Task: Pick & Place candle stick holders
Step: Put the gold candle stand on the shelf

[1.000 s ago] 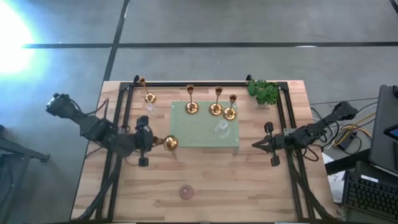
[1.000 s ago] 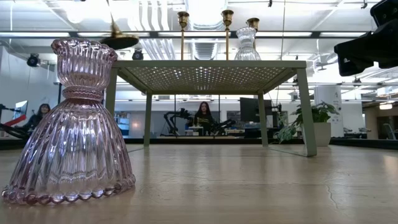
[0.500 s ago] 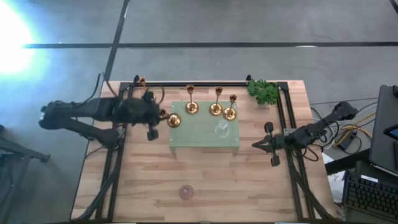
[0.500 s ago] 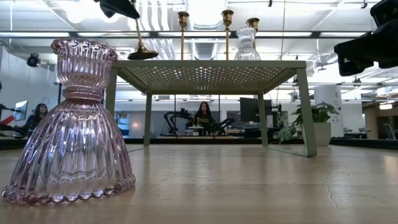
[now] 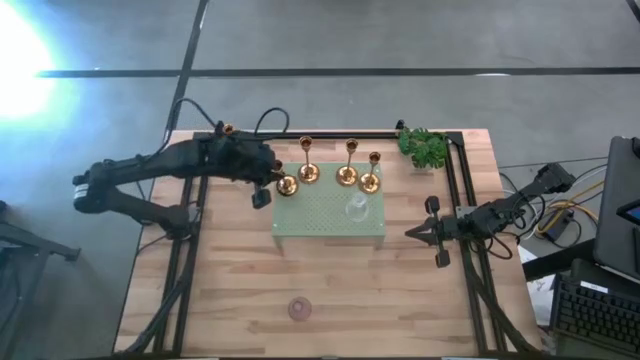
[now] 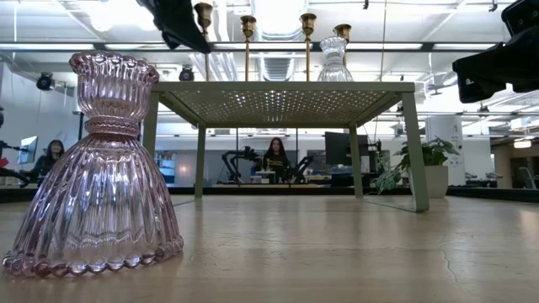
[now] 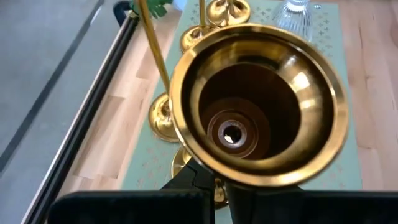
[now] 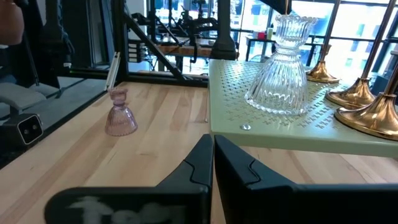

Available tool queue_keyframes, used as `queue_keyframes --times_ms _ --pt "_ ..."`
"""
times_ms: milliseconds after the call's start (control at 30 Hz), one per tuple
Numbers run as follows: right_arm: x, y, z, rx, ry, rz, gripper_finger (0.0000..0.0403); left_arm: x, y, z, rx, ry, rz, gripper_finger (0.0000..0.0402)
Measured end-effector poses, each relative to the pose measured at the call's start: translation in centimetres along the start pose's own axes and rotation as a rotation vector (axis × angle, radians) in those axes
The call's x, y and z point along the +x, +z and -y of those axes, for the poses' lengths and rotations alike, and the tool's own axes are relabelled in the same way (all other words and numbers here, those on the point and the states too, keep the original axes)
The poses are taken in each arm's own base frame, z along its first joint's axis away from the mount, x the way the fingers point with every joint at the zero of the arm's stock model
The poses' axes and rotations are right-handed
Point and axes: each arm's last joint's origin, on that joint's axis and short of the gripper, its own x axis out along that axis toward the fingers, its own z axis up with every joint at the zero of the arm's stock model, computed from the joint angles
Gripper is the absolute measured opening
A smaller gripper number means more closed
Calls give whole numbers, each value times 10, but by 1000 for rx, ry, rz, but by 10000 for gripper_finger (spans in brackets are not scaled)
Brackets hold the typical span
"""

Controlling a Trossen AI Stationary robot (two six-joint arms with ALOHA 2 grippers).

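My left gripper [image 5: 270,182] is shut on a gold-brass candle stick holder [image 5: 287,186] over the far left corner of the pale green tray [image 5: 330,228]. The low view shows its cup [image 6: 203,10] beside the gripper [image 6: 178,21]. Three brass holders [image 5: 307,172], [image 5: 347,175], [image 5: 370,183] and a clear glass one [image 5: 357,207] stand on the tray. Another brass holder [image 5: 228,130] stands at the table's far left corner. A pinkish glass holder [image 5: 299,308] stands on its wide base near the front edge. My right gripper [image 5: 418,232] waits shut, right of the tray. My left gripper [image 7: 219,186] pinches the holder between its two fingers just under the cup top [image 7: 261,124], which hides the exact place of contact. It comes slanting down from the table's left. The holder stands upright, its stem [image 6: 206,50] running down. Whether its base touches the tray, I cannot tell.
A green leafy potted plant stands at the far right corner. Black frame bars [image 5: 200,200] run along the table's left, far and right sides. Bare wood lies between the tray and the pinkish holder [image 8: 119,114]. People sit in the room beyond.
My left gripper has carried the brass holder from beside the tray's near left corner toward the far edge and a little right, to over the tray's far left corner. The arm has swung round with it. The gripper has stayed shut on the holder.
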Motion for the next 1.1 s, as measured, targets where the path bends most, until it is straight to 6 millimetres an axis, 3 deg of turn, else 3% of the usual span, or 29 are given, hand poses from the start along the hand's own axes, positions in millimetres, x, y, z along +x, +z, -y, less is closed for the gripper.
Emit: queue_keyframes --times_ms 300,633,800,1100 --pt "0 0 0 0 0 0 9 4 14 -9 2 17 -73 18" --pt "0 0 0 0 0 0 9 0 10 -23 -22 5 -76 18" --pt "0 0 0 0 -1 0 9 7 9 -31 -47 -74 -83 18" --pt "0 0 0 0 0 0 9 14 7 -40 -52 -64 -106 18"
